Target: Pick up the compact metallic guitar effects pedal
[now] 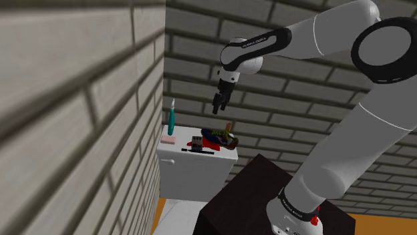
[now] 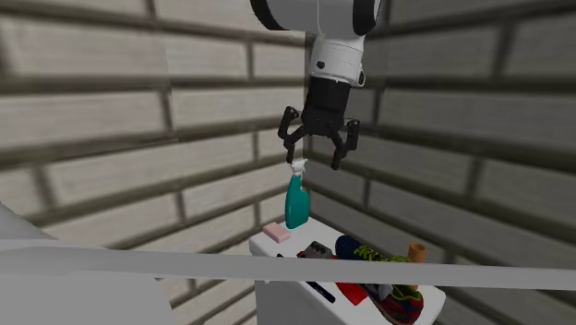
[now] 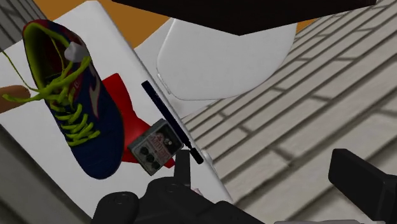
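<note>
Grey pedal (image 3: 154, 148) beside blue shoe (image 3: 75, 105); writing illegible

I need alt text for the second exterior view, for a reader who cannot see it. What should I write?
A black gripper, jaws open and holding nothing, hangs over a white top in a brick-walled corner. On the top are a teal spray bottle, a pink block, a small pedal and a shoe.
</note>
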`<state>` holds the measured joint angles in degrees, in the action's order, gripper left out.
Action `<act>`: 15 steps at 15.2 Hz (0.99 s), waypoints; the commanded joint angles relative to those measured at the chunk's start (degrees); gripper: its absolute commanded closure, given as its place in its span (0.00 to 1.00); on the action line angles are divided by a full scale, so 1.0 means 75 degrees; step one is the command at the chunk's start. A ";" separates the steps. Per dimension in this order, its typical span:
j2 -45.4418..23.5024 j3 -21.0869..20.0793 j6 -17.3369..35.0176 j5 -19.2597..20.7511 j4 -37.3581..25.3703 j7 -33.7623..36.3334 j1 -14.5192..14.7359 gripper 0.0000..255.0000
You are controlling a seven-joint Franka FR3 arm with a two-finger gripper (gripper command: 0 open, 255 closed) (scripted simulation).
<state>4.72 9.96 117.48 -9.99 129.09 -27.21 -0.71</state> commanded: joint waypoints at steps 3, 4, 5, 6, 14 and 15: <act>-0.1286 0.0084 0.0339 -0.0457 -0.0623 -0.0670 -0.0052 0.00; -0.1605 0.0085 0.0391 -0.0572 -0.0808 -0.0828 -0.0081 0.00; -0.1925 0.0076 0.0433 -0.0685 -0.1003 -0.0980 -0.0117 0.00; -0.2245 0.0060 0.0467 -0.0794 -0.1208 -0.1126 -0.0157 0.00; -0.4814 -0.0227 0.0430 -0.1441 -0.3204 -0.2004 -0.0573 0.00; -0.5140 -0.0273 0.0390 -0.1488 -0.3503 -0.2075 -0.0628 0.00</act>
<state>-31.04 8.24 120.80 -20.74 105.46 -42.12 -4.92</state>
